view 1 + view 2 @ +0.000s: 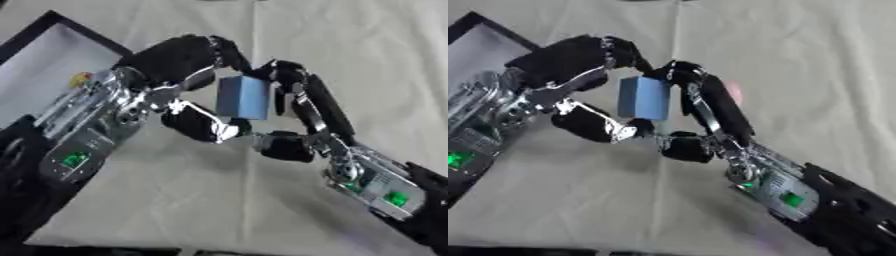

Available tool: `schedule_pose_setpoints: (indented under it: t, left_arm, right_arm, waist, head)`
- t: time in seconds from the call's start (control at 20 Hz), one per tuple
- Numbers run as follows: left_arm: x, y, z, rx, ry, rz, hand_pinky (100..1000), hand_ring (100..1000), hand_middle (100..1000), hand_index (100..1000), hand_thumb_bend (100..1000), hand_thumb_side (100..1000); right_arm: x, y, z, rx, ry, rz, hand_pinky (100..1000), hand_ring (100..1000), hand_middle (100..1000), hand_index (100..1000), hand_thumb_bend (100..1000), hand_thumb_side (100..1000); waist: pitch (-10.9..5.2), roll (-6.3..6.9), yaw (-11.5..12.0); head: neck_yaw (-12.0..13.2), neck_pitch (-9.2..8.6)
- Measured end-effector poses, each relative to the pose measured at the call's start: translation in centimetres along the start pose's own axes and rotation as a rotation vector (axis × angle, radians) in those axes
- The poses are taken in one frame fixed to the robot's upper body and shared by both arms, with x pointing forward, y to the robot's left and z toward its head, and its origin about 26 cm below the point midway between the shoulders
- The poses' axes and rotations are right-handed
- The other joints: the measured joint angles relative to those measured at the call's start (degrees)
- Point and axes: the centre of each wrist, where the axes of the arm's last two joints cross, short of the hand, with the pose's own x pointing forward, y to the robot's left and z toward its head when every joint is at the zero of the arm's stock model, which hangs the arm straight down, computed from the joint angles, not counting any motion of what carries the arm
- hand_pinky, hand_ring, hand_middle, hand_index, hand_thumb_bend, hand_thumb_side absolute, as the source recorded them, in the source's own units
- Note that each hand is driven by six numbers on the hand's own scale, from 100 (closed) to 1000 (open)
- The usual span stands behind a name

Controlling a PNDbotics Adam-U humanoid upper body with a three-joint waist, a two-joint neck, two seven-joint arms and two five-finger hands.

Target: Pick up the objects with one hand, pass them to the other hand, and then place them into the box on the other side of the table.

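Note:
A blue block [243, 97] hangs above the middle of the table, caught between my two hands. My left hand [175, 60] comes in from the left, its fingers curled over the block's top and its thumb [203, 125] hooked under the bottom edge. My right hand [308, 102] reaches up from the lower right. Its fingers lie curled beside the block's right face, one fingertip at its top edge, and its thumb [284, 146] sits just below. The black-rimmed box [54, 26] with a pale floor lies at the upper left, partly hidden behind my left forearm.
A beige cloth [367, 55] covers the table. Something small, yellow and red, [80, 78] shows in the box beside my left wrist. The table's front edge [227, 250] runs along the bottom.

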Motion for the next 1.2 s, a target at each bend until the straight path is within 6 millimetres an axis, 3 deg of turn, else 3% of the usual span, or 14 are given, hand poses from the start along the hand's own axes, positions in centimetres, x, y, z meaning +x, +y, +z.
schedule_pose_setpoints:
  t: [0.35,0.75,0.95,1.2]
  left_arm:
    - [0.09,-0.16,-0.17,0.004,0.000,0.003,851,766,713,788,332,306]
    - [0.06,-0.35,-0.26,0.014,0.007,0.008,839,749,667,725,204,116]
    - [0.09,-0.51,-0.37,0.018,0.010,0.015,835,734,638,685,100,142]
    - [0.19,-0.61,-0.42,0.021,0.011,0.017,830,723,620,664,100,152]
  right_arm:
    - [-0.10,0.04,0.07,0.001,0.000,0.009,229,590,542,447,260,100]
    - [-0.16,0.06,0.10,0.000,0.000,0.009,224,588,541,443,260,100]
    - [-0.20,0.08,0.16,0.000,0.002,0.010,222,588,541,442,260,100]
    - [-0.24,0.05,0.16,-0.003,0.005,0.011,220,587,540,440,260,100]
  waist:
    - [0.00,0.00,0.1]
    - [0.00,0.00,0.0]
    - [0.00,0.00,0.0]
    - [0.00,0.00,-0.1]
  head:
    - [0.4,0.00]
    - [0.5,-0.01]
    - [0.5,-0.02]
    - [0.6,-0.03]
